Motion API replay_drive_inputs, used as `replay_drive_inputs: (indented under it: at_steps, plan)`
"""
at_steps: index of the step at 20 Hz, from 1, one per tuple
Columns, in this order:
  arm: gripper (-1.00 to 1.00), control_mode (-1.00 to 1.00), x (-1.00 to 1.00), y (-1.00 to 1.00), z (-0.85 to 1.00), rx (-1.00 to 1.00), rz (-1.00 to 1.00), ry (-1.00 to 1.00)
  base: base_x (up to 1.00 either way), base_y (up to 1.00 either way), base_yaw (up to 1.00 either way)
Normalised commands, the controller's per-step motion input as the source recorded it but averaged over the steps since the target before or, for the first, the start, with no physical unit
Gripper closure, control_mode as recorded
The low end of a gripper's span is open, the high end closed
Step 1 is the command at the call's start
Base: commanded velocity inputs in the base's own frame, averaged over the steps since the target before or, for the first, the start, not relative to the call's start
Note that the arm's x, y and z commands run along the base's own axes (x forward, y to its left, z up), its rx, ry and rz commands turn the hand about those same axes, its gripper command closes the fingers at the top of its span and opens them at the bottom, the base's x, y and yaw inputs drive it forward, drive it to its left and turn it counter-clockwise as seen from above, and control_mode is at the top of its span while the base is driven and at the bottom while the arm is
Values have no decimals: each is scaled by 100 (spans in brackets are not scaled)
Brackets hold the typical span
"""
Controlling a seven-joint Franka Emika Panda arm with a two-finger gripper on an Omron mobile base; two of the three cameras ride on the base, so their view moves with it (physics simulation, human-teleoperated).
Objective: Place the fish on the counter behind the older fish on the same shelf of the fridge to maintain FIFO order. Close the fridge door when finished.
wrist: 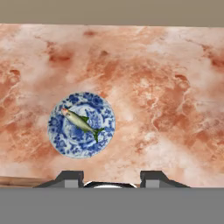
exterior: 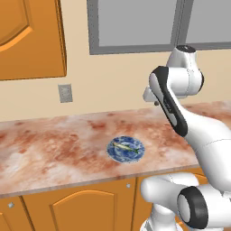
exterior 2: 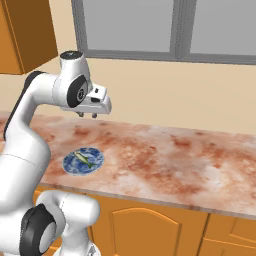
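A small greenish-silver fish (wrist: pixel 81 123) lies diagonally across a round blue-and-white patterned plate (wrist: pixel 61 139) near the front edge of the marbled pink counter (wrist: pixel 166 105). The robot's gripper (exterior 2: pixel 87 115) hangs well above the stone, to the right of the plate, fingers parted with nothing between them. A grey wall outlet (exterior: pixel 65 93) and a grey-framed window (exterior: pixel 135 27) stand behind; no writing is legible anywhere.

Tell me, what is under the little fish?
The fish lies on a round blue-and-white plate, which sits on the marbled counter. The patch of plate right beneath the fish is covered, so its pattern there can't be seen.
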Motion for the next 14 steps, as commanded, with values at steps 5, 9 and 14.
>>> replay_drive_inputs:
  at_steps: [5,9,14]
  plan:
    - [-100,-100,2,17,-9,-2,-2,0,0,0,0]
    - [-100,-100,9,83,-73,-18,-10,0,0,0,0]
    - [-100,-100,0,52,-100,-9,3,-2,0,0,0]
